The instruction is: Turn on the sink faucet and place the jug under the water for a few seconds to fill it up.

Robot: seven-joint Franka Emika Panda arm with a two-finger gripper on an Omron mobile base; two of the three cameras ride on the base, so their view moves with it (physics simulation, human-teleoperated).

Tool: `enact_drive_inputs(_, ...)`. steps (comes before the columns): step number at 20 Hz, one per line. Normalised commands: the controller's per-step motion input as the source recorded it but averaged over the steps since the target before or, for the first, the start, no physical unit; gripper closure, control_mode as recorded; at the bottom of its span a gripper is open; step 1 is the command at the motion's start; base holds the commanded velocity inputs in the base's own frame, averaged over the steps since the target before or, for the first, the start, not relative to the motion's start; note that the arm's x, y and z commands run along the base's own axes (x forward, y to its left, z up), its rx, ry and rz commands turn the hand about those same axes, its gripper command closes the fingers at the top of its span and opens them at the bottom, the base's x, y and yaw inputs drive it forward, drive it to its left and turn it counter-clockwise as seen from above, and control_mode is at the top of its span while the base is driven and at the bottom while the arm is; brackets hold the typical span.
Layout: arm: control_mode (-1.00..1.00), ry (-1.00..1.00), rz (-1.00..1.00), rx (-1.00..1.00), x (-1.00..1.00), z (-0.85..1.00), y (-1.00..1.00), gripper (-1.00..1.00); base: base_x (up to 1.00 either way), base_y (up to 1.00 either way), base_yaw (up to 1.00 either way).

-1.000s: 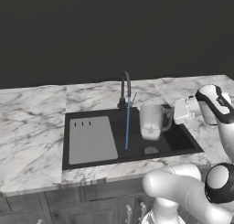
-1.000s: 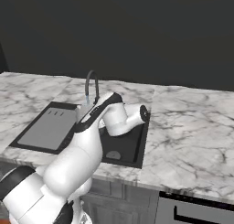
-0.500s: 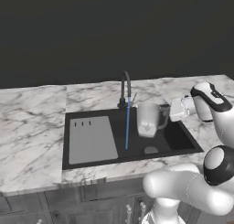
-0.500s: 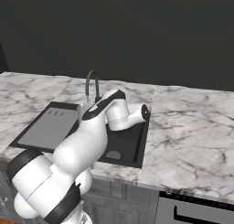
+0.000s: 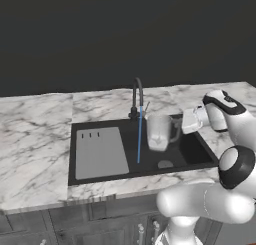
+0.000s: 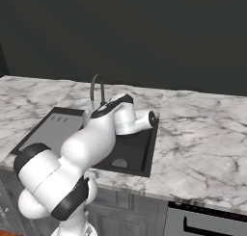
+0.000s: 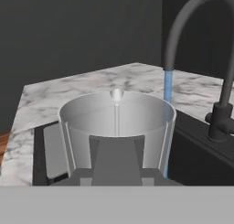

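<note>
The dark gooseneck sink faucet [image 5: 136, 96] stands at the back rim of the black sink [image 5: 192, 150]. The water [image 5: 139, 139] falls from it as a thin blue stream into the basin. My gripper [image 5: 179, 125] is shut on the handle of the translucent jug [image 5: 158, 132] and holds it upright above the basin. The jug sits just right of the stream, which runs down beside it. In the hand view the jug [image 7: 116, 122] is close in front of my gripper [image 7: 116, 175]. There the water [image 7: 167, 85] drops from the faucet [image 7: 183, 31] just past the jug's right rim.
A grey drainboard [image 5: 100, 152] covers the sink's left half, and a round drain [image 5: 164, 164] lies in the basin floor. White marble counter [image 5: 35, 134] surrounds the sink. My arm [image 6: 103, 134] arches over the sink [image 6: 141, 155] in the right base view.
The jug has shifted a little left with my gripper, closer to the water stream. The water keeps running.
</note>
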Motion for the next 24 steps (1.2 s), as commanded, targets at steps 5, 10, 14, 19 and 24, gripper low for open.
enact_drive_inputs(5,-1.0,0.0,0.0,0.0,0.13,-0.22,0.13,1.0,0.0,0.0,0.0)
enact_drive_inputs(10,-1.0,0.0,0.0,0.0,0.16,-0.19,0.11,1.0,0.0,0.0,0.0)
enact_drive_inputs(14,-1.0,0.0,0.0,0.0,0.17,-0.14,0.09,1.0,0.0,0.0,0.0)
enact_drive_inputs(19,-1.0,0.0,0.0,0.0,0.17,-0.11,0.05,1.0,0.0,0.0,0.0)
enact_drive_inputs(24,-1.0,0.0,0.0,0.0,0.19,-0.09,0.04,1.0,0.0,0.0,0.0)
